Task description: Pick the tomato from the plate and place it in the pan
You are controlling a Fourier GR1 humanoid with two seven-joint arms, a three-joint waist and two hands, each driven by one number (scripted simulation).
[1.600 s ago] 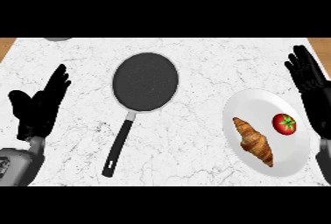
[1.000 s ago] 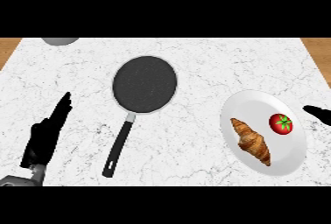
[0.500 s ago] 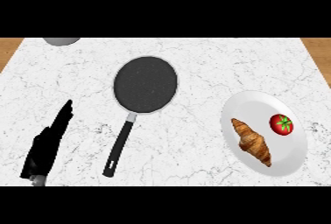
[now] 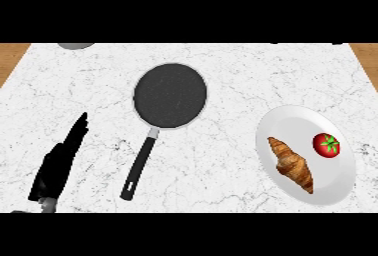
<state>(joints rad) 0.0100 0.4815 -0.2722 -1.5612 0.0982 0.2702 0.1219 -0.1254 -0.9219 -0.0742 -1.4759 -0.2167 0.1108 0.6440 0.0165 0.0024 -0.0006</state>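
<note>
Sitting on the white plate (image 4: 303,122) at the right is the tomato (image 4: 326,144), well apart from the pan (image 4: 170,95) over at centre-left.

One tomato, round as a ball, so no long axis to call, and its green stem cap shows on the right of its face; it lies in the plate's upper right part, just beside one croissant (image 4: 291,165) whose length runs from upper left to lower right. One plate, one dark pan, its bowl toward the far side and its black handle (image 4: 138,170) running down and slightly left across the marble counter (image 4: 244,75). One hand on show: the left hand (image 4: 57,164) at the lower left, seen edge-on, fingers straight and close together, pointing up the counter, holding nothing. One grey object (image 4: 76,45) peeks in at the top left edge.
</note>
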